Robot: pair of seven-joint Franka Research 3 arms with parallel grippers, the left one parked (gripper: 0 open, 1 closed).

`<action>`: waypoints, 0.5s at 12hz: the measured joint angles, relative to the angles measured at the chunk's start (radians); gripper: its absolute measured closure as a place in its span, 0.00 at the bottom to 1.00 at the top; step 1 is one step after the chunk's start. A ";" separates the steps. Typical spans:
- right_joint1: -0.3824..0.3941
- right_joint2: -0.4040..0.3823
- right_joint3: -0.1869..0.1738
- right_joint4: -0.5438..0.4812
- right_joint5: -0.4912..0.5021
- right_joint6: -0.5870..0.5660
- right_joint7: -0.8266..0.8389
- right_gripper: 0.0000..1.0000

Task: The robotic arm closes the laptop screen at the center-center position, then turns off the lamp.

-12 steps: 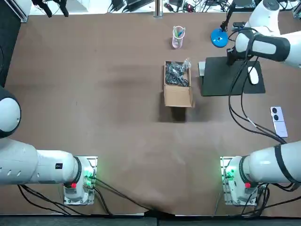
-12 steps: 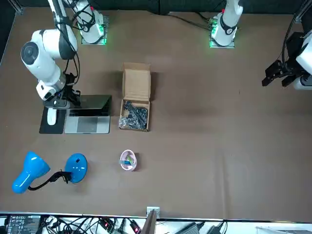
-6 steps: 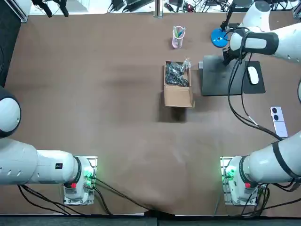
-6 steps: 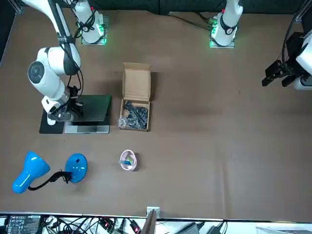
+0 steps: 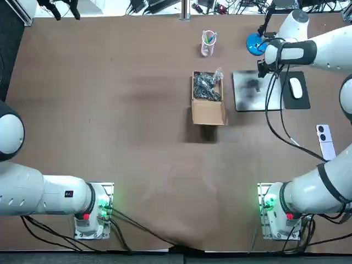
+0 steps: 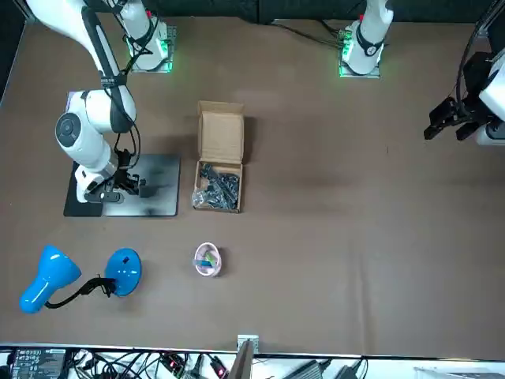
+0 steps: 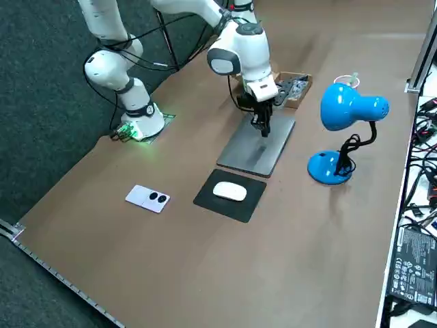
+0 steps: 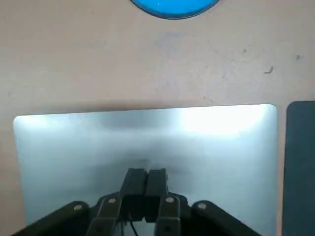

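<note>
laptop (image 5: 254,92): shut flat, silver lid up, far right of the table (image 5: 110,110) as I see it, between cardboard box (image 5: 208,108) and mouse pad (image 5: 302,103)
right gripper (image 7: 262,128): pointing straight down, fingers pressed together on nothing, tips on the lid
right arm (image 5: 330,47): stretched far across, wrist bent over the laptop's lamp-side edge
lamp (image 7: 345,109): blue, just beyond the laptop
mouse (image 5: 296,88): white, on the pad

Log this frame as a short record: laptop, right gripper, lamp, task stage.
laptop: closed, silver lid flat
right gripper: over the lid, jaws shut, holding nothing
lamp: blue, beside the laptop, gripper not on it
mouse: on its dark pad next to the laptop
stage: laptop closed; lamp step not yet done
</note>
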 joint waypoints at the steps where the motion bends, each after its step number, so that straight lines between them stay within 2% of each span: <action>1: 0.000 0.010 0.000 0.001 0.000 0.010 0.000 0.98; 6: -0.001 0.028 -0.002 0.009 0.000 0.026 0.000 0.98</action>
